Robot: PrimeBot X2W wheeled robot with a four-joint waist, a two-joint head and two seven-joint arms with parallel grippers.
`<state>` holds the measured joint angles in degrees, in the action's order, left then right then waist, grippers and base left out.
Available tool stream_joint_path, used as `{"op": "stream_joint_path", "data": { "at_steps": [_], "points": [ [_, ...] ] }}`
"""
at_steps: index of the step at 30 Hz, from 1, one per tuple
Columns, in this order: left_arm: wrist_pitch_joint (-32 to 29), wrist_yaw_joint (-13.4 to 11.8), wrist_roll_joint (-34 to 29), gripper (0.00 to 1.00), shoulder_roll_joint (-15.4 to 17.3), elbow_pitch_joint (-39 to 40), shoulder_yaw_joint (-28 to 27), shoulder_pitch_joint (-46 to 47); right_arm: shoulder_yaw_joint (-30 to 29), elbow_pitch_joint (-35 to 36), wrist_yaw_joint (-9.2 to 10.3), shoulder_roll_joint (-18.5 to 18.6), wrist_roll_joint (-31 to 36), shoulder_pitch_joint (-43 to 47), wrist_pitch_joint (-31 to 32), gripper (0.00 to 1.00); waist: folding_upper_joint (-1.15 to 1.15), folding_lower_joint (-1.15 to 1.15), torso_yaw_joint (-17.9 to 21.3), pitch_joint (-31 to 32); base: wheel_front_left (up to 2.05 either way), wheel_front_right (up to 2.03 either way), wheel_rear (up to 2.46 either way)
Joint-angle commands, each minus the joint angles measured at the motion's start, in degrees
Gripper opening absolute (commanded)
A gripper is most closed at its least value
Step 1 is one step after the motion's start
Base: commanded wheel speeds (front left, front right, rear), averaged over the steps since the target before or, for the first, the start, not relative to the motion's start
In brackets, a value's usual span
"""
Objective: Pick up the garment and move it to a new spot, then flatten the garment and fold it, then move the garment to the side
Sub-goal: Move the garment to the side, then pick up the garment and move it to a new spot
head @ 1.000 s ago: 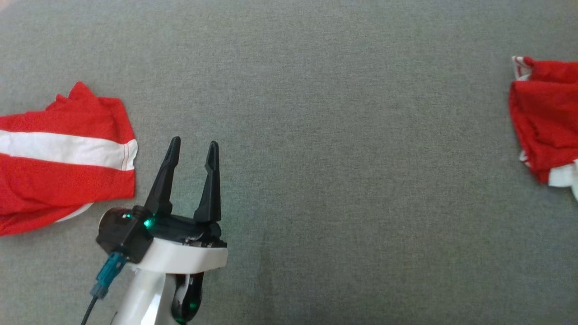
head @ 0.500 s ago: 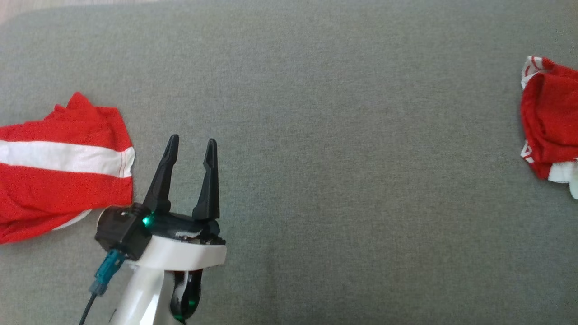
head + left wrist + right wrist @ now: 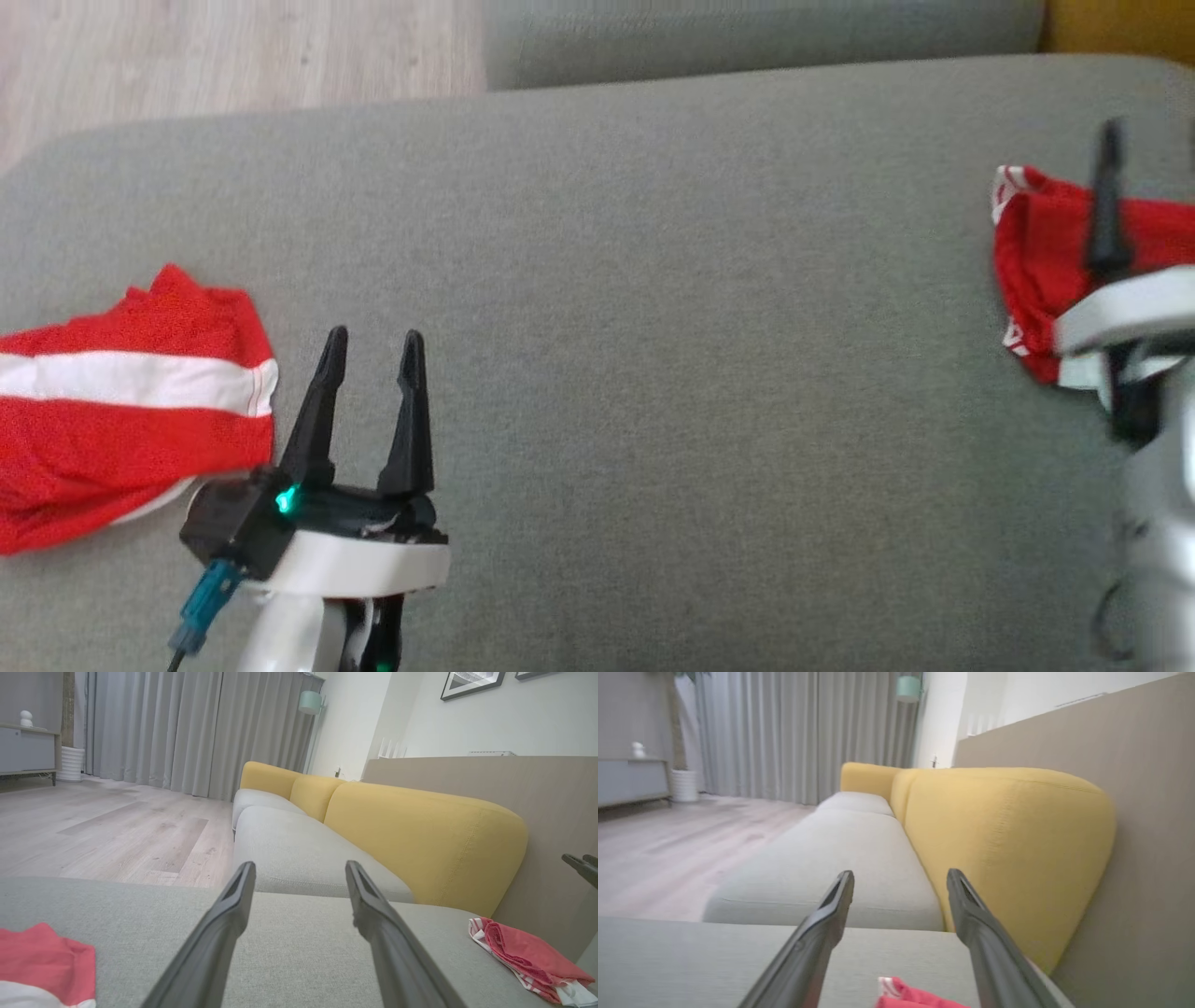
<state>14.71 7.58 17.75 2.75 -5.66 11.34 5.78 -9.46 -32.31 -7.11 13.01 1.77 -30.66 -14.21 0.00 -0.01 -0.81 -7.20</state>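
Note:
A crumpled red garment [image 3: 1036,252] with white trim lies at the right end of the grey cushion [image 3: 653,280]. It also shows in the left wrist view [image 3: 523,952] and at the bottom of the right wrist view [image 3: 915,997]. My right gripper [image 3: 1151,140] stands over it, open and blurred, with nothing between its fingers [image 3: 900,876]. At the far left lies a folded red garment with a white band [image 3: 121,411], also seen in the left wrist view [image 3: 42,956]. My left gripper [image 3: 373,338] is open and empty just to its right [image 3: 299,868].
Beyond the cushion's far edge are a wooden floor [image 3: 233,56] and another grey seat [image 3: 299,849]. Yellow back cushions [image 3: 420,840] run along the right side. The right gripper's tip [image 3: 579,865] shows at the edge of the left wrist view.
The head camera has tilted up, bringing the cushion's far edge and the floor into view. My right gripper has come into view over the crumpled garment. The left gripper stays open.

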Motion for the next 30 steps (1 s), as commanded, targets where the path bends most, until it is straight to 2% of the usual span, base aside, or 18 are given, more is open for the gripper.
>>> {"op": "stream_joint_path", "data": {
  "at_steps": [1,6,11,16,21,30],
  "points": [
    [0.3,-0.1,0.0,1.00,0.1,2.1,-2.1,1.0,2.1,4.3,-0.37,-1.0,-1.4,1.6,-0.6,1.00,0.00,0.01,0.9,1.5,0.00,0.00,0.00],
    [0.3,-0.1,0.0,1.00,0.1,2.3,-2.0,-0.4,6.3,13.4,-0.37,-6.6,-5.0,9.7,0.6,1.00,0.00,0.01,1.2,3.6,0.00,0.00,0.00],
    [0.3,-0.1,0.5,1.00,0.1,1.8,-0.9,-1.9,8.8,17.5,-0.37,-9.6,-4.5,19.5,0.0,1.00,0.00,0.01,0.8,4.7,0.00,0.00,0.00],
    [0.3,-0.1,2.2,1.00,0.1,1.0,1.3,-2.5,9.0,18.6,-0.37,-10.0,-3.5,24.3,-0.6,1.00,0.00,0.01,0.2,5.0,0.00,0.00,0.00],
    [0.3,-0.1,2.6,1.00,0.1,0.3,0.9,-3.3,9.6,21.3,-0.37,-10.1,-4.9,28.1,-0.8,1.00,0.00,0.01,0.0,5.2,0.00,0.00,0.00],
    [0.3,-0.1,2.7,1.00,0.1,-0.5,-0.2,-3.9,9.1,25.6,-0.37,-10.1,-7.7,30.0,-0.8,1.00,0.00,0.01,0.2,5.3,0.00,0.00,0.00]
  ]
}}
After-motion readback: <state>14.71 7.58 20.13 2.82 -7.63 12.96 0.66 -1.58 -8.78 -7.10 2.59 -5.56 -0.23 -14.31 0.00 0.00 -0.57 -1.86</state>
